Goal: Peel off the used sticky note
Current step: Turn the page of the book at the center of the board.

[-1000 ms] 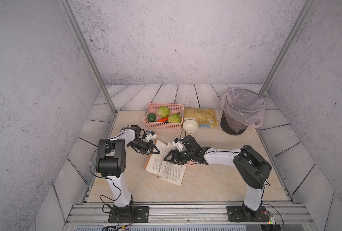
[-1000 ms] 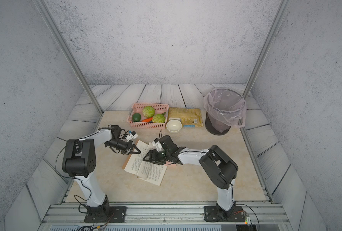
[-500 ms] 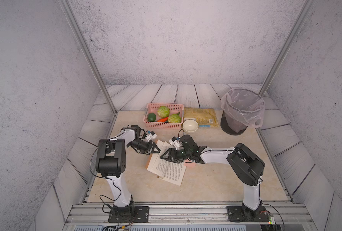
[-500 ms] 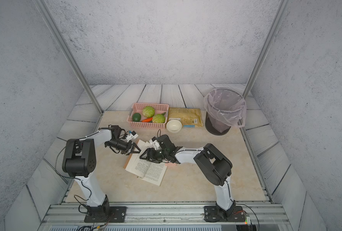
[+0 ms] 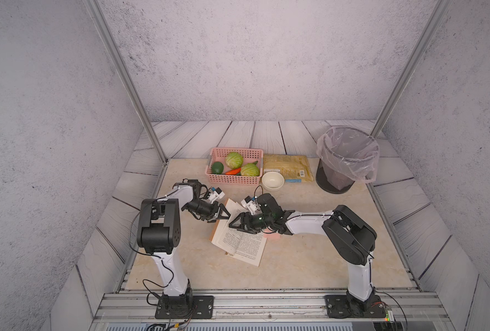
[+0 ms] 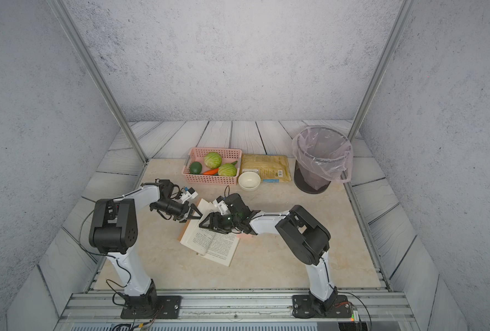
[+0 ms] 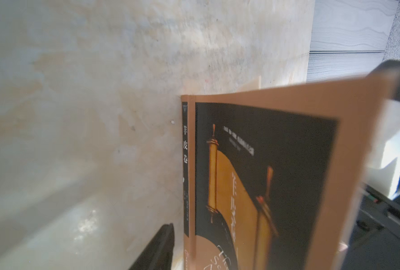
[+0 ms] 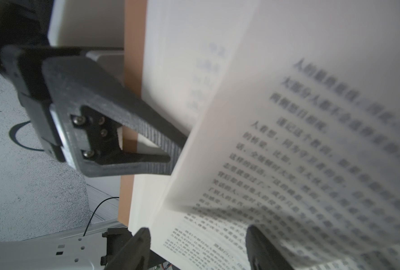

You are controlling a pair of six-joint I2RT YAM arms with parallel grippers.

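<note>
An open book (image 5: 243, 243) (image 6: 213, 243) lies mid-table with its brown cover (image 7: 276, 163) raised at the left. My left gripper (image 5: 223, 213) (image 6: 196, 214) stands open at that cover's edge; one finger (image 7: 161, 245) sits clear of the spine and the other is hidden behind the cover. Over the printed pages (image 8: 288, 163) my right gripper (image 5: 235, 225) (image 6: 205, 225) (image 8: 201, 233) is open, its fingers wide apart with a lifted leaf curling above them. The pink sticky note (image 5: 273, 236) (image 6: 245, 236) peeks out beside the book's right edge, mostly hidden under my right wrist.
Along the back stand a pink basket (image 5: 233, 179) of vegetables, a white bowl (image 5: 272, 181), a yellow packet (image 5: 288, 169) and a lined bin (image 5: 345, 160). Both arms meet closely over the book's far-left corner.
My left gripper's jaws have opened at the book cover. My right gripper has slid left across the book towards the left gripper.
</note>
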